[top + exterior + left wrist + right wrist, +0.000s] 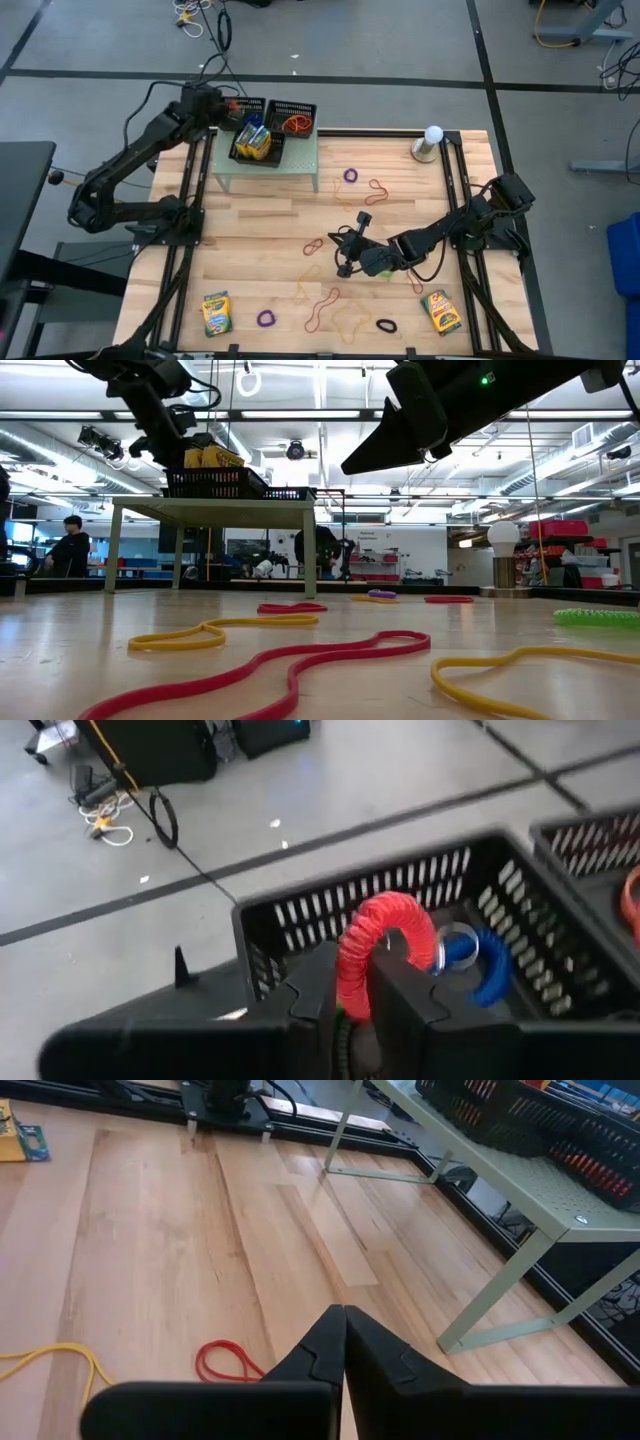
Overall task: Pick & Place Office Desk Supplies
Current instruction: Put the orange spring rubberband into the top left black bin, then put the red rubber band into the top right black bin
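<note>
Risk is the red rubber-band loop (385,935) snagging on the left gripper (357,1010), barely parted over the black mesh tray (300,920) at the tabletop's far-left corner. Right gripper (345,1342) hangs pinched shut, empty.

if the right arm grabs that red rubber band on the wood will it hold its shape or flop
Probably flop: the red rubber band is a thin loop lying flat in an uneven bend, so it would likely sag from the right tool. It looks light. A narrow strand flush on the tabletop may slip out of a pinch.
</note>
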